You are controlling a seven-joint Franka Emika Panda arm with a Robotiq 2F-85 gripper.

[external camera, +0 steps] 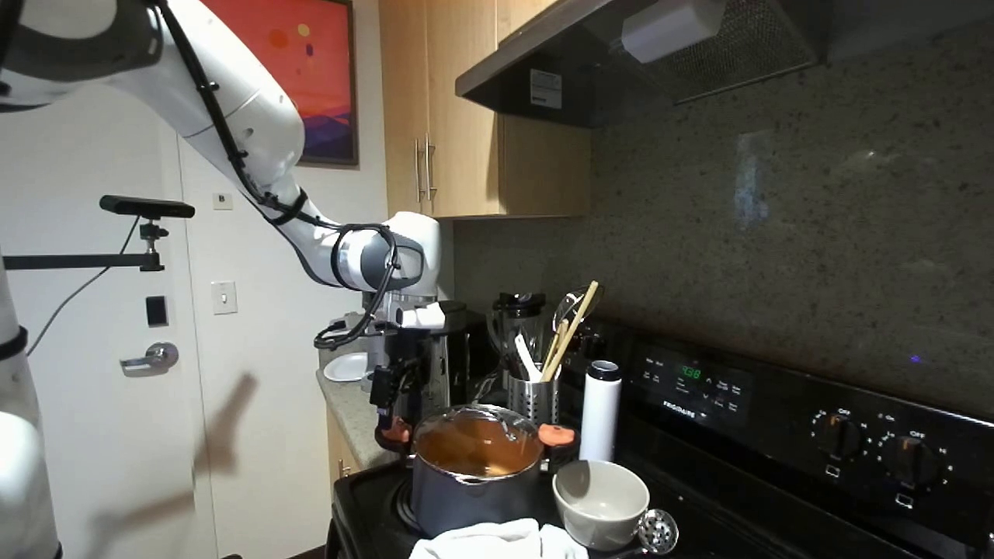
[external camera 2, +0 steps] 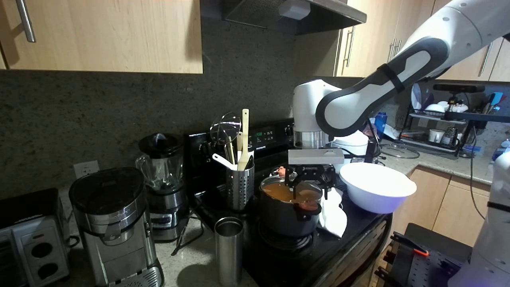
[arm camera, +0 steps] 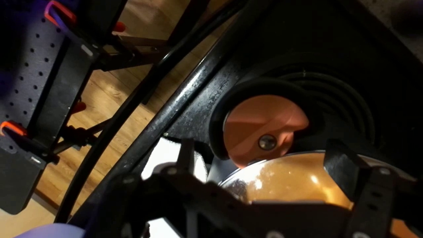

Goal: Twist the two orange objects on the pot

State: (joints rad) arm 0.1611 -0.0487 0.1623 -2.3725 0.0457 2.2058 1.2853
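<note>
A dark pot [external camera: 481,501] with a glass lid [arm camera: 290,175] stands on the stove, with brownish contents; the pot also shows in an exterior view [external camera 2: 285,217]. An orange object [arm camera: 261,129] with a round metal stud sits on its near black handle; it shows in both exterior views [external camera: 397,429] [external camera 2: 308,205]. A second orange object [external camera: 556,435] sits on the opposite handle, also visible behind the gripper [external camera 2: 281,171]. My gripper [arm camera: 259,145] is open and empty, pointing down, its fingers apart over the pot's near side [external camera 2: 310,194].
A white cloth [external camera 2: 334,215] lies against the pot. A bowl with a slotted spoon [external camera: 602,501], a white bottle [external camera: 602,415] and a utensil holder [external camera: 534,400] stand close by. A large white bowl [external camera 2: 376,185] and a metal tumbler [external camera 2: 229,251] flank the pot. A range hood [external camera: 590,74] hangs above.
</note>
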